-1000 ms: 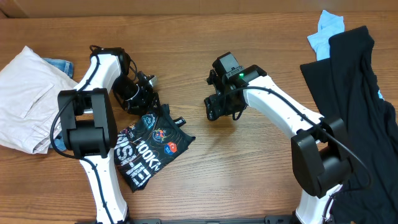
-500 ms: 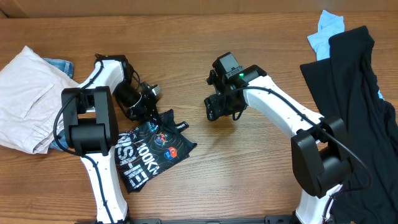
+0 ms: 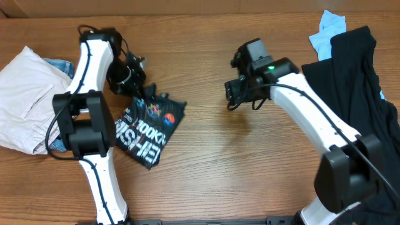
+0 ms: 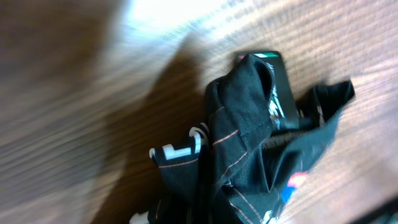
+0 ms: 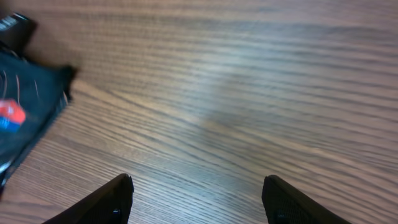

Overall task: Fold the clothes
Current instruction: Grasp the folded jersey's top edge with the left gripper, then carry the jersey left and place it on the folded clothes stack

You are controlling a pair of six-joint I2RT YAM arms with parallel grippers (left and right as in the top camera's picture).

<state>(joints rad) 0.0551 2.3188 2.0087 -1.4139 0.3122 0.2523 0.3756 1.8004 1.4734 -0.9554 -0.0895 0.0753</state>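
A brown wooden table (image 3: 206, 162) with a fine straight grain fills the overhead view. The black jersey shirt (image 3: 149, 128) lies left of centre, a crumpled lozenge tilted down to the right. Bold white lettering runs across its lower half, and small orange, red and blue logos sit above that near its upper corner. Its lower edges are fairly straight, while the upper edge is drawn up into a bunch.

The left gripper (image 3: 139, 94) sits at that bunch and is clamped on the shirt's upper edge. In the left wrist view the dark fabric is heaped over the fingers (thin pale lines cross the cloth), and a bit of white print shows at lower left.

The right gripper (image 5: 198, 186) hangs over bare wood just right of centre, well apart from the shirt. Its jaws are partly open with nothing between them. In its own view, the shirt's corner with a red patch shows at the far left.

A white garment (image 3: 28, 100) lies at the left edge with a scrap of blue denim (image 3: 59, 64) behind it. A large black garment (image 3: 359, 94) covers the right edge, and a light blue cloth (image 3: 330, 26) sits at its upper end. Between the shirt and the right-hand pile, the centre and lower centre of the frame are open wood.
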